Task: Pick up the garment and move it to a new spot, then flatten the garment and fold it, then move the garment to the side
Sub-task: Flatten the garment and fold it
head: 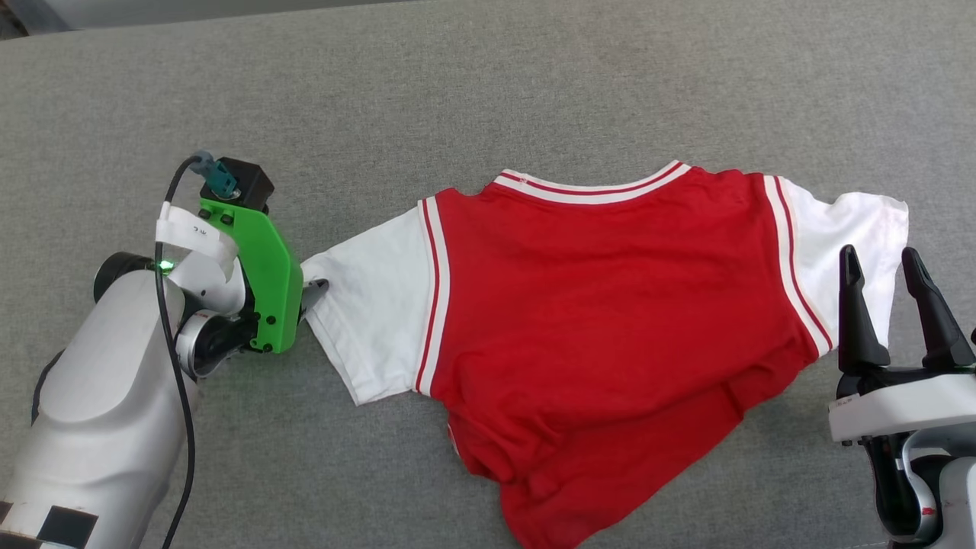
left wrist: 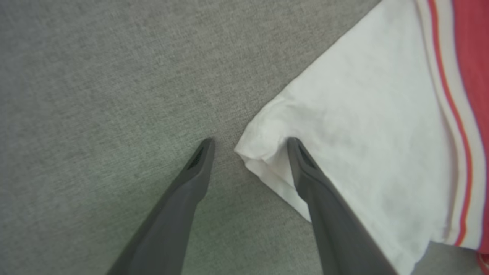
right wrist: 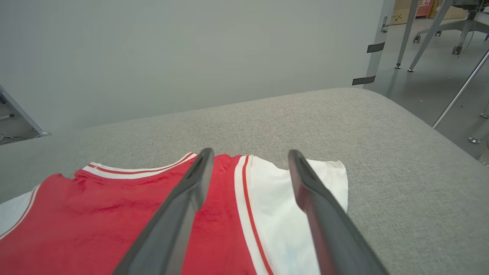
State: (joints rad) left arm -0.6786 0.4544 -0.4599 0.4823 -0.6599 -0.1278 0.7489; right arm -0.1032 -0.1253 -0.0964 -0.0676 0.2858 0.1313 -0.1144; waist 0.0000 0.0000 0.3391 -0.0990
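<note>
Two sets of jaws stand apart, one at each end of the shirt (head: pixel 610 320). It lies spread on the grey surface (head: pixel 488 91), its long axis running sleeve to sleeve across the head view, with the collar away from the robot and the red hem bunched toward it. In that view the left jaws sit right at the tip of the left sleeve (head: pixel 374 320), mostly hidden behind a green bracket (head: pixel 267 282). The right jaws point up at the lower right, their dark fingers (head: pixel 858 313) over the near edge of the right sleeve (head: pixel 839 221). From the left wrist, the corner of the left sleeve (left wrist: pixel 363 133) pokes into the gap. One finger (left wrist: pixel 317 198) lies over the cloth and the other (left wrist: pixel 183 198) over bare surface; I cannot tell whether either touches. From the right wrist, the fingers (right wrist: pixel 179 206) appear to hang above the shirt, with the striped seam (right wrist: pixel 244 198) and the right sleeve (right wrist: pixel 279 229) between them. The left side looks nearer to a grip, since closing should pinch that corner. The right would first need to come down onto its sleeve.
</note>
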